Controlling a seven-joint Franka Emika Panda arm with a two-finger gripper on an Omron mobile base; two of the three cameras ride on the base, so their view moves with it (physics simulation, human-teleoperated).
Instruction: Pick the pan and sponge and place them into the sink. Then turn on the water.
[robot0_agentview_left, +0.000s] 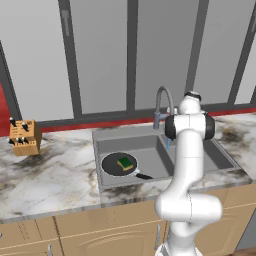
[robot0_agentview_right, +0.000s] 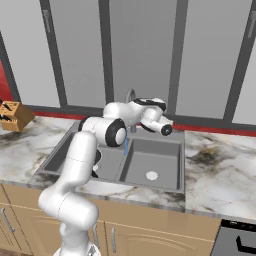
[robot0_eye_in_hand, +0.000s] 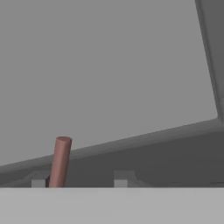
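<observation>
You found the stiff grey gooseneck faucet (robot0_agentview_left: 164, 102) running thin blue water (robot0_agentview_left: 168, 144); the jaws' state couldn't be told.

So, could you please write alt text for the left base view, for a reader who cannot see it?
A dark pan with a green sponge on it lies in the left basin of a grey sink, and thin blue water falls from the faucet. The white robot arm rises in front; a knife block stands left.

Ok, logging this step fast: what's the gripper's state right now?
Gripper: fingers up by the faucet, reddish-brown handle beside them; open or closed cannot be told, nor whether they hold it.
</observation>
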